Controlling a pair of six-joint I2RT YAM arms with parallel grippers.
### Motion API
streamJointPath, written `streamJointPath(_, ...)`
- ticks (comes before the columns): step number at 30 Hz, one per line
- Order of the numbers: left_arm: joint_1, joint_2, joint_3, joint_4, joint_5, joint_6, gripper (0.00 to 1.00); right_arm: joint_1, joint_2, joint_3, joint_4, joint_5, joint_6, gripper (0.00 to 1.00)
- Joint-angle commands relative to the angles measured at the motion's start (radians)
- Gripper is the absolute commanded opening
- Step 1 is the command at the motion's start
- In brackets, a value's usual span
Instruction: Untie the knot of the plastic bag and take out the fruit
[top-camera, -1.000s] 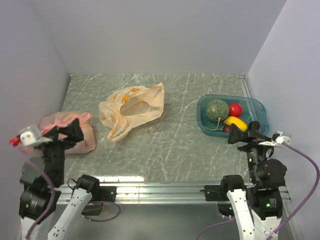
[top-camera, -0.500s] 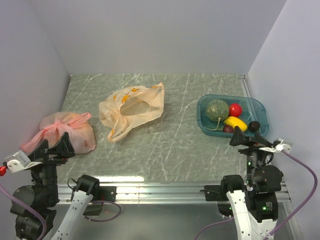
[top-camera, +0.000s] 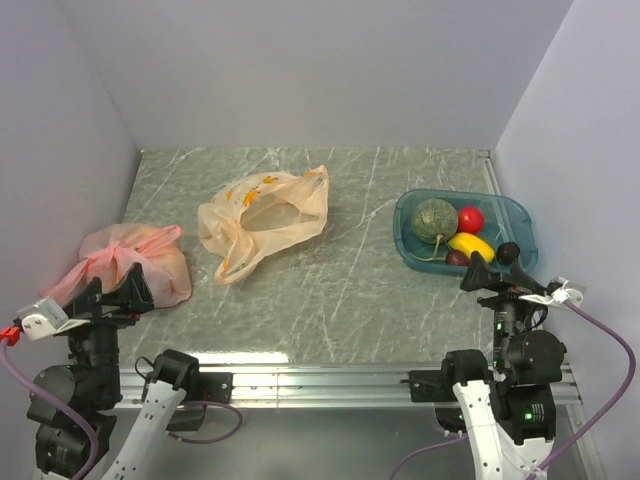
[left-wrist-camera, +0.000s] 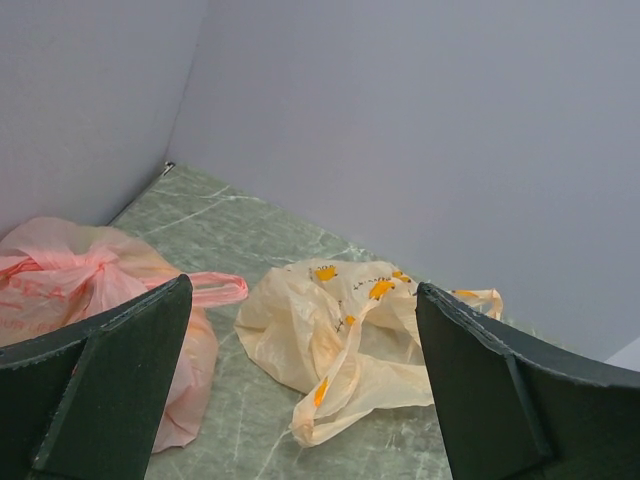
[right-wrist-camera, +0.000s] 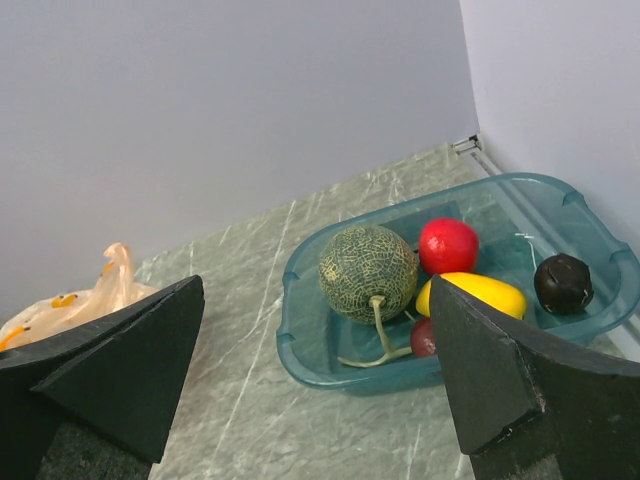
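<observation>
Final step judged done: plastic bag (top-camera: 262, 222) slack at 11 o'clock, fruit (top-camera: 436, 220) in basin (top-camera: 521, 213) at 2 o'clock; left gripper (top-camera: 110, 290) and right gripper (top-camera: 495, 272) spread wide, empty; next, only parking.

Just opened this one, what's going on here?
Nothing is being handled. The left end effector and right end effector sit open near the arm bases, holding nothing. The plastic bag lies slack mid-table, apparently empty, and the fruit sits in a teal basin at right. A pink bag sits knotted at left.
</observation>
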Motion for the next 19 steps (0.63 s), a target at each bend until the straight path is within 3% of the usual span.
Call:
streamJointPath(1,0.002,-0.054,-0.010,0.053,0.017,0.002,0.99,0.009,-0.085,0.011,0.042,-0.009,-0.004,1.00)
streamJointPath(19,0.002,-0.014,-0.034,0.076,0.046,0.000,0.99,0.008,-0.075,0.000,0.065,-0.023,-0.003,1.00)
